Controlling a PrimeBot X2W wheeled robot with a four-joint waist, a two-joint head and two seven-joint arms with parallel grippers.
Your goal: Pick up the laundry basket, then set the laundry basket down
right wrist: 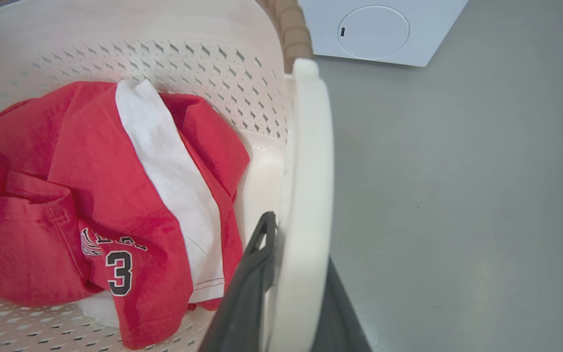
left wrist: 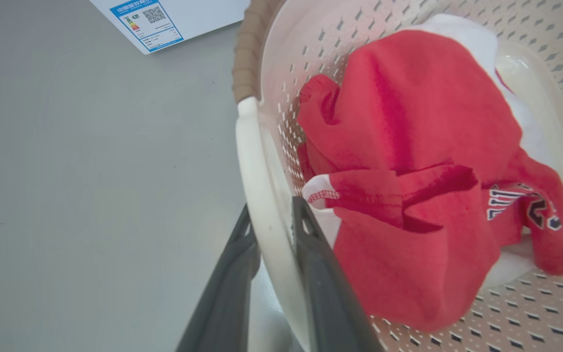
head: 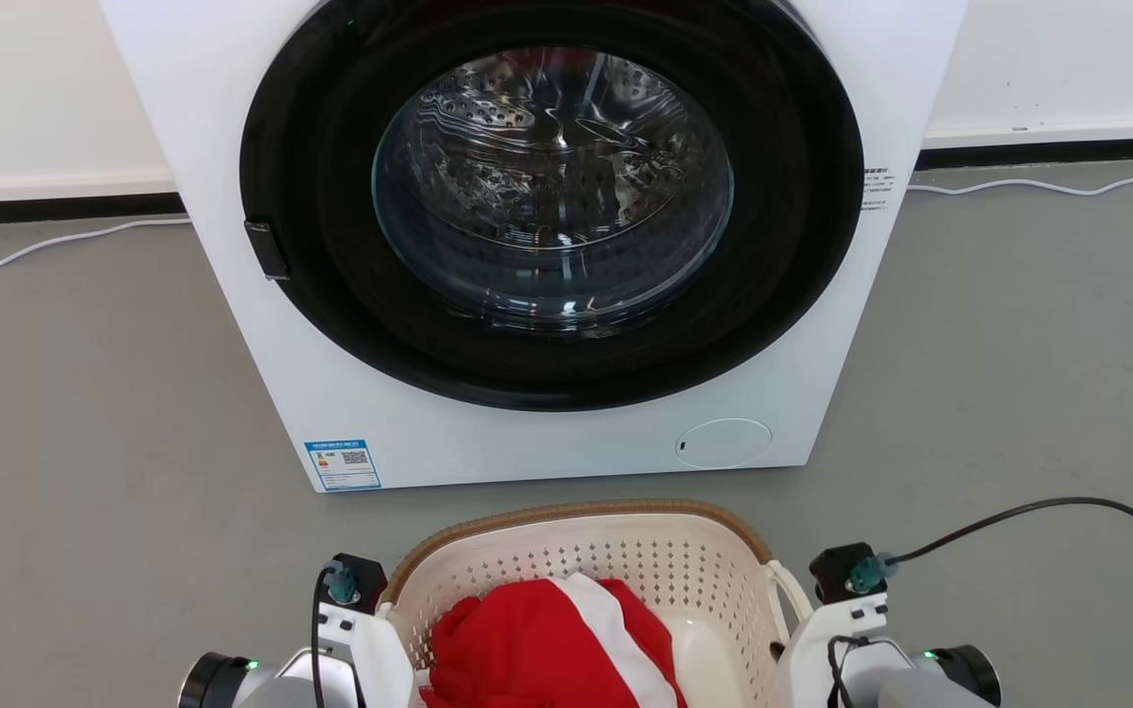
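The laundry basket (head: 576,513) is cream-white and perforated, with a brown woven-look rim. It sits at the bottom middle of the head view, just in front of the washing machine. A red and white jersey (head: 537,639) lies inside it. In the left wrist view my left gripper (left wrist: 271,208) is shut on the basket's white loop handle (left wrist: 257,161), one dark finger on each side. My right gripper (right wrist: 298,239) clamps the opposite handle (right wrist: 308,146) the same way. Whether the basket rests on the floor or hangs above it, I cannot tell.
A white front-loading washing machine (head: 547,447) stands straight ahead with its round glass door (head: 552,187) closed. White cables (head: 55,241) run along the grey floor by the back wall. A black cable (head: 1068,503) loops from my right wrist.
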